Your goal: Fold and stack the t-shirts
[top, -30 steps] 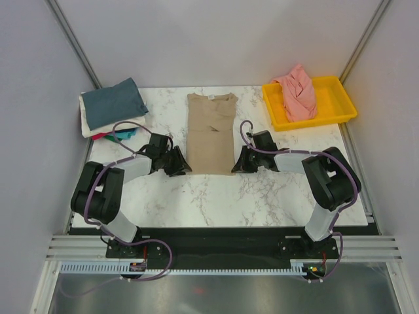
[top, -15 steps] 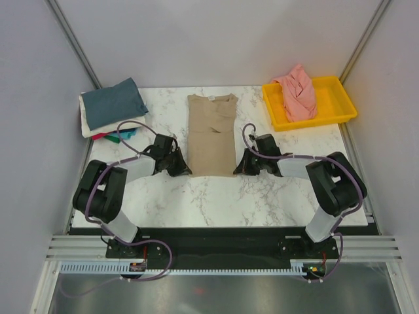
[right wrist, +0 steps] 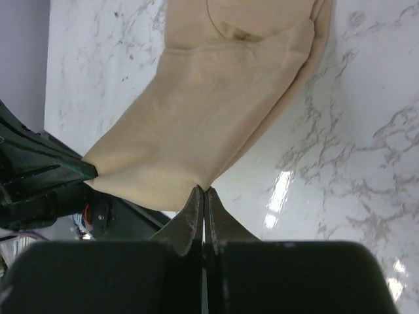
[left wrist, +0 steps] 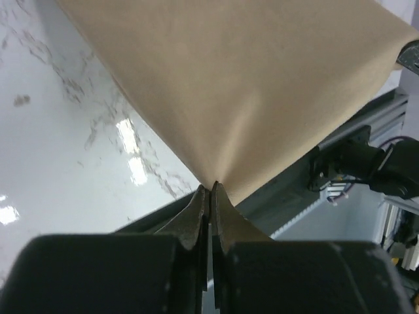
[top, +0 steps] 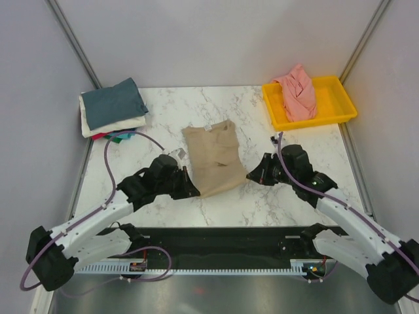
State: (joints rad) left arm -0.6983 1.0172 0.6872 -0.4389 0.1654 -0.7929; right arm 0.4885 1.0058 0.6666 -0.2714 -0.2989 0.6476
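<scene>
A tan t-shirt (top: 213, 157) lies mid-table, folded into a long strip, with its near end raised off the marble. My left gripper (top: 192, 190) is shut on the near left corner, and the left wrist view shows the cloth (left wrist: 249, 78) pinched at the tips (left wrist: 209, 188). My right gripper (top: 251, 175) is shut on the near right corner (right wrist: 201, 190), and the shirt (right wrist: 209, 111) stretches away from it with its collar at the far end. Folded t-shirts (top: 112, 108), a slate-blue one on top, are stacked at the far left. A salmon-pink t-shirt (top: 298, 91) lies crumpled in the tray.
The yellow plastic tray (top: 340, 104) sits at the far right corner. The white marble table (top: 262, 124) has grey walls close on both sides. The black base rail runs along the near edge. In the right wrist view the left gripper's black body (right wrist: 39, 176) shows at the left.
Both grippers have shut on the tan shirt's near corners and risen. The arms have swung up and the shirt's near end has lifted, with the whole shirt drawn nearer.
</scene>
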